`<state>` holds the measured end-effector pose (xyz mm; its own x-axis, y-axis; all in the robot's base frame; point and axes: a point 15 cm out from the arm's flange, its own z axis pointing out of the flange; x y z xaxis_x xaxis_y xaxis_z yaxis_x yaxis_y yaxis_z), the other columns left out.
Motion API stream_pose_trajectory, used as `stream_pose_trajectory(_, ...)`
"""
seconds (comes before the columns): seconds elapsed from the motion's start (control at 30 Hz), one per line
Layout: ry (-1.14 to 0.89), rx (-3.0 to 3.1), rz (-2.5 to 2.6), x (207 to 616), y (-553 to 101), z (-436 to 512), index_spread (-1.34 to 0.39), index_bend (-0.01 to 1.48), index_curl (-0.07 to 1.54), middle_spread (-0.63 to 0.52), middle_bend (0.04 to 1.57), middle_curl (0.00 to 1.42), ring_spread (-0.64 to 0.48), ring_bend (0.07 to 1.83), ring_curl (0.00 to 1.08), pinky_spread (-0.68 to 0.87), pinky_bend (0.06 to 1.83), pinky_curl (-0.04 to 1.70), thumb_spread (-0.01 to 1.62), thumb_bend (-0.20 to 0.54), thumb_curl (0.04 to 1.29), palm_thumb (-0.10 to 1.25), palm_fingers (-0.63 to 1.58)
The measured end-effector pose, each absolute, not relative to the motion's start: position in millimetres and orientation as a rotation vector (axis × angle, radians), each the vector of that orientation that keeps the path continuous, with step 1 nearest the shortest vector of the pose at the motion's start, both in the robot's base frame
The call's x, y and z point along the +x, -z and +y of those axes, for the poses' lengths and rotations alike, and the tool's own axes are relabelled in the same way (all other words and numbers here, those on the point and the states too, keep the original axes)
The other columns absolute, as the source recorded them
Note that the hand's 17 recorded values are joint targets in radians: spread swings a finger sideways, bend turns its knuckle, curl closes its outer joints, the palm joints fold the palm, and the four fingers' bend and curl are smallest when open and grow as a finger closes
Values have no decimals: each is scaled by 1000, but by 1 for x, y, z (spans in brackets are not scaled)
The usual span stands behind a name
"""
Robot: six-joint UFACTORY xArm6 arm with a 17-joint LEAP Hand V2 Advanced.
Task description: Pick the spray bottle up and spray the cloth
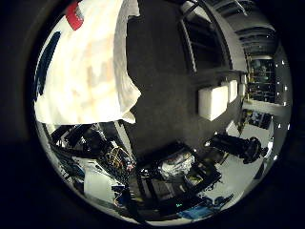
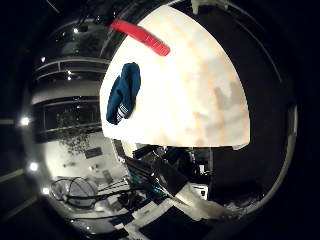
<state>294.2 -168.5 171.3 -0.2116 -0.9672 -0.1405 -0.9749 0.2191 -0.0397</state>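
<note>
A dark blue cloth [image 2: 123, 92] lies crumpled on a table with a light tablecloth, near one edge. A long red thing [image 2: 140, 37] lies at the table's edge beyond the cloth; I cannot make out whether it is the spray bottle. The right little finger side palm view shows the same table [image 1: 91, 72], with the red thing [image 1: 74, 14] and the cloth [image 1: 45, 65] at its rim. Everything looks small, so the palm is well away from the table. White and black parts of my hand [image 2: 180, 195] show at the edge of the right thumb side palm view.
Dark floor [image 1: 157, 86] surrounds the table. White boxes [image 1: 214, 100] stand beside it. Dark equipment and stands [image 1: 233, 148] crowd the room past the table. Windows and ceiling lights [image 2: 60, 120] show on the far side.
</note>
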Motion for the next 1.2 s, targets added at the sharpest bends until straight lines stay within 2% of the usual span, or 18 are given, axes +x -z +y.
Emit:
stream_pose_trajectory(0.6,-75,-1713,2241,338,-196,-147,-225,159,286,198,187,281,252,273,278,415,387,327,1031,-25,278,453,40)
stream_pose_trajectory(0.87,-182,-1507,2190,367,-190,-128,-181,143,262,212,195,298,254,309,281,416,423,333,1025,-27,282,440,11)
stream_pose_trajectory(1.03,-224,-1417,2135,381,-178,-119,-172,136,243,226,200,311,254,310,276,410,439,331,999,-35,276,382,-18)
stream_pose_trajectory(1.2,-265,-1339,2074,393,-161,-110,-179,126,218,254,175,293,283,273,263,411,444,328,890,-44,274,241,-82)
